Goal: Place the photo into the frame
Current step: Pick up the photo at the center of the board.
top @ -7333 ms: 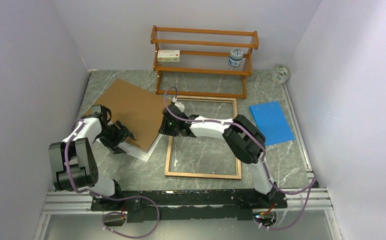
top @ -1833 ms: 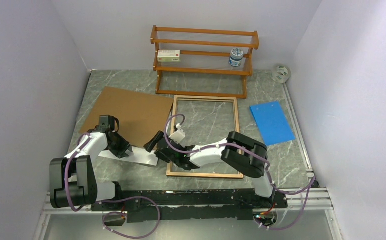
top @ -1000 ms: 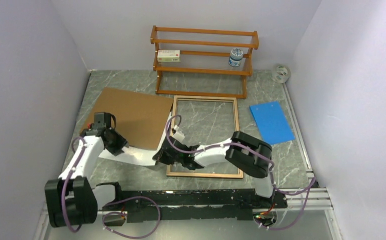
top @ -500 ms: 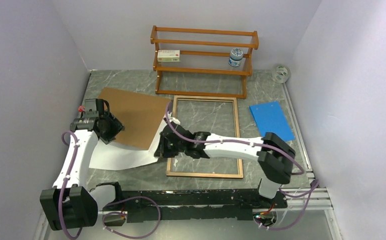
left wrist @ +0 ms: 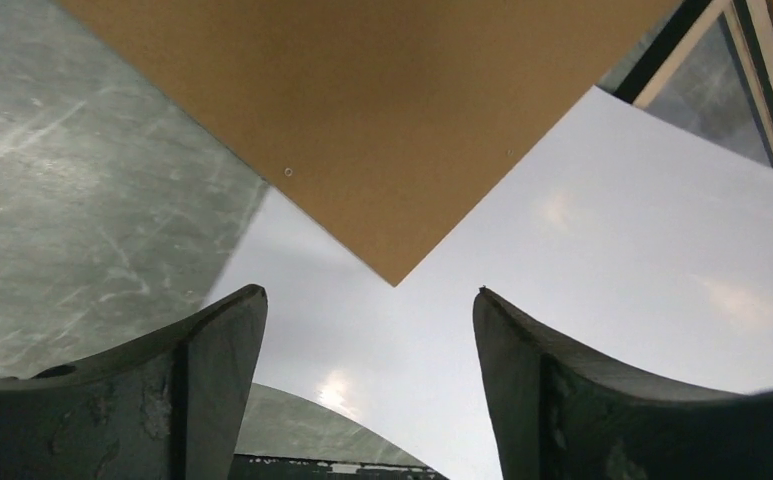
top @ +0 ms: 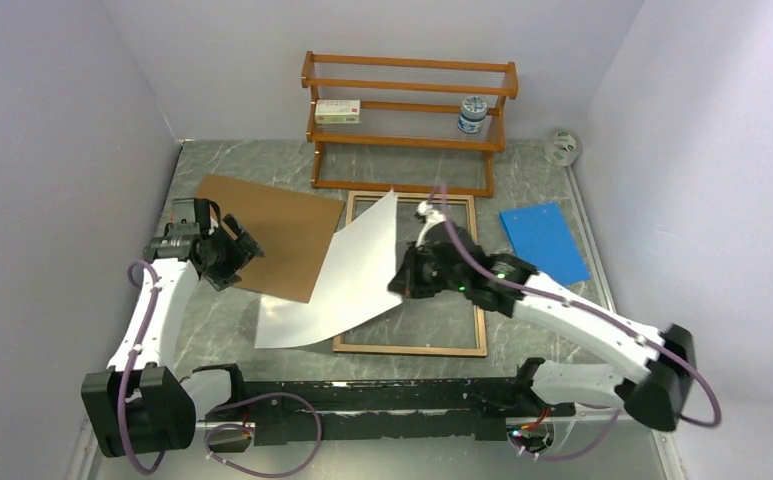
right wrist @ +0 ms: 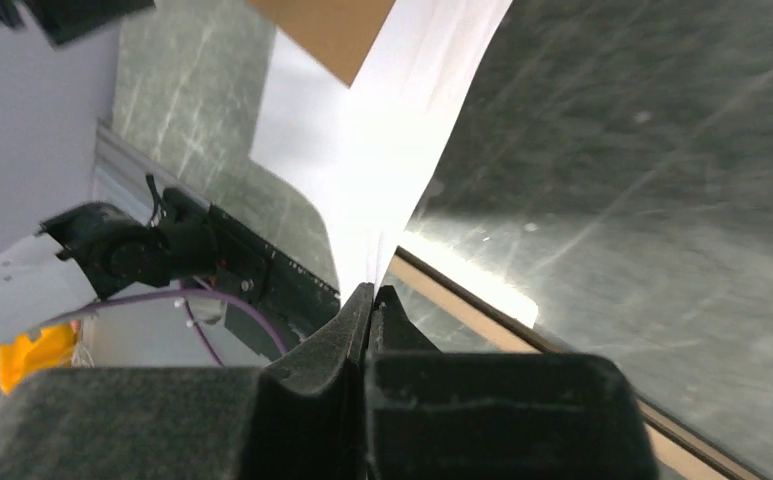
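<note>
Paper in mid-swing across a grey marble desk, seen from above. Half a second ago the photo lay flat to the left of the frame, partly tucked beneath a brown backing board. Now it has been lifted and dragged toward the frame. It lies slantwise, white side up, and its right portion arches over the frame's left rail. Its far corner reaches above the glass near the frame's far-left corner, and its near-left corner trails on the desk left of the frame.

The right arm has stretched out long over the frame. The right jaws are pressed fully together on the sheet's right edge, and the wrist view shows the paper fanning up from that pinch. The left arm has pulled up and back from the sheet. The left jaws hang wide apart, holding nothing, above the board's near corner and well left of the frame.

That board corner still appears to overlap the sheet's left margin (brown over white in the left wrist view). I would judge the photo not quite free. It is also skewed relative to the frame, with only part of it above the opening. The carry looks well begun, but squaring the sheet and laying it flat inside the border remain.
</note>
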{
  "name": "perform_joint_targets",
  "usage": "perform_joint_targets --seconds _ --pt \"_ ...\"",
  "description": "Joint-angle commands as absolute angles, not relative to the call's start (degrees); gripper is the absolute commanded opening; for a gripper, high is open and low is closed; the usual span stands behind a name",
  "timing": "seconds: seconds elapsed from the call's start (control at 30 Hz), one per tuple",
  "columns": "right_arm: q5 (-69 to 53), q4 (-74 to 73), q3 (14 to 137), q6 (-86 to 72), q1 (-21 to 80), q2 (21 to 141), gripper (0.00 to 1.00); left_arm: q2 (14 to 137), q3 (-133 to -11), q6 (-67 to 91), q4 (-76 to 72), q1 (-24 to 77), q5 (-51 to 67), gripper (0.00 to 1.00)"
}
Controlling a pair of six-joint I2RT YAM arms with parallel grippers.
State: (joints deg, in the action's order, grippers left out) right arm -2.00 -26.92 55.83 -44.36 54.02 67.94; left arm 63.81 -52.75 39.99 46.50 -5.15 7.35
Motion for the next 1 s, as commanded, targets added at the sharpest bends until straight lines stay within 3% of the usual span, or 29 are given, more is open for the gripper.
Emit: perform_joint_targets --seconds 0.0,0.47,0.73,0.97 --pt "-0.87 -33.17 56.6 -38.84 48.01 57.91 0.0 64.48 -51.46 39.12 42.66 -4.97 13.54 0.82" --pt "9.46 -41.1 72.36 -39.86 43.78 51.85 0.0 60.41 -49.05 35.54 31.49 -0.75 33.15 0.88" --pt "18.33 -44.12 77.85 -50.92 43.38 53.86 0.0 53.21 -50.84 27.22 18.38 9.8 34.25 0.85" --pt "18.85 -45.19 83.64 -58.57 43.33 57.56 0.0 56.32 -56.76 13.0 8.84 22.5 30.86 0.83"
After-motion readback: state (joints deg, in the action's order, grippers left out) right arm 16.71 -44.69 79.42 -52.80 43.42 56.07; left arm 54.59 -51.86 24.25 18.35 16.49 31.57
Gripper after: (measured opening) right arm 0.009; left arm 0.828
